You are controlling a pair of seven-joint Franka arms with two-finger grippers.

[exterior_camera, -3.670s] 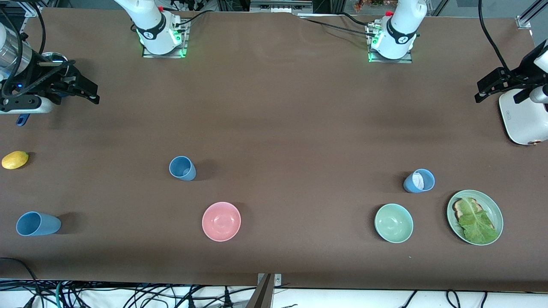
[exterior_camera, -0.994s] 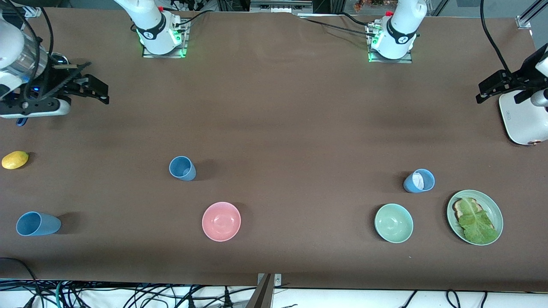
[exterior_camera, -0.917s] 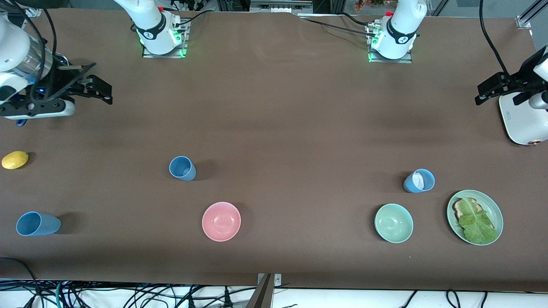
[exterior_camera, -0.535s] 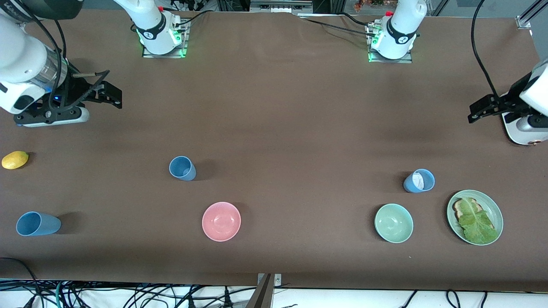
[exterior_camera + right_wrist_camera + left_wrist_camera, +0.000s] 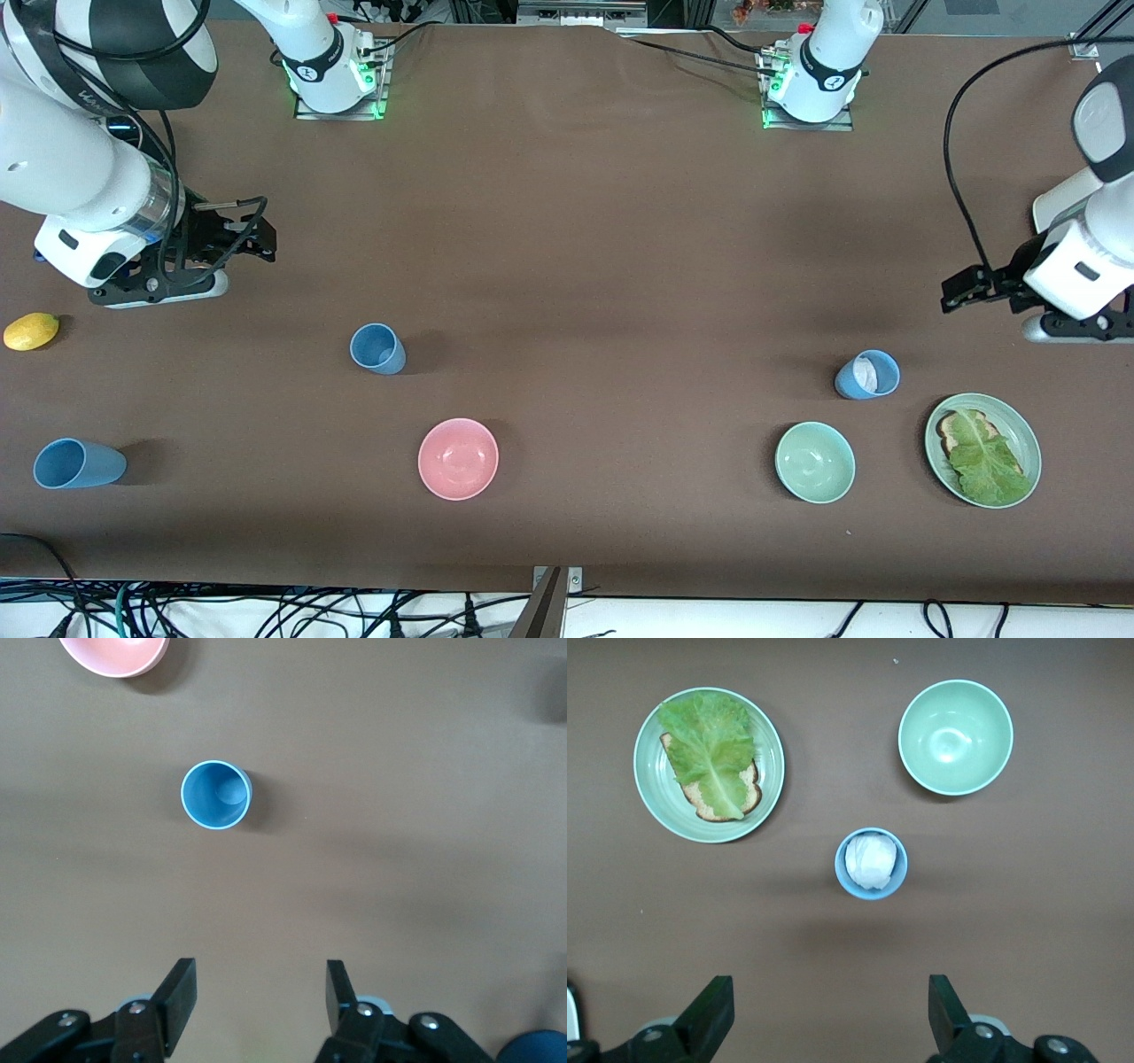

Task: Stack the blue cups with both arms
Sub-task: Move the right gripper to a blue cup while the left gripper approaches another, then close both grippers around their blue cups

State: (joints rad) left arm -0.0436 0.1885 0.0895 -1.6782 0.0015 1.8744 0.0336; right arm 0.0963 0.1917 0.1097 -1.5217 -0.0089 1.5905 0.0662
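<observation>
Three blue cups are on the brown table. One empty cup (image 5: 378, 348) (image 5: 215, 795) stands upright beside the pink bowl. Another cup (image 5: 78, 463) sits at the right arm's end, near the front camera. The third cup (image 5: 867, 374) (image 5: 871, 863) holds a crumpled white wad and stands toward the left arm's end. My right gripper (image 5: 264, 244) (image 5: 260, 992) hangs open and empty over bare table, short of the empty cup. My left gripper (image 5: 957, 297) (image 5: 830, 1010) is wide open and empty over bare table, short of the wad-filled cup.
A pink bowl (image 5: 458, 458) and a pale-green bowl (image 5: 815, 462) (image 5: 955, 737) sit nearer the front camera than two of the cups. A green plate (image 5: 1028, 443) (image 5: 766, 731) carries toast and lettuce. A lemon (image 5: 31, 330) lies at the right arm's end. A white appliance (image 5: 1054, 206) shows beside the left arm.
Both arms have swung in from the table's ends and come over the table toward the cups. The right gripper's jaws stand a little narrower. No cup has moved.
</observation>
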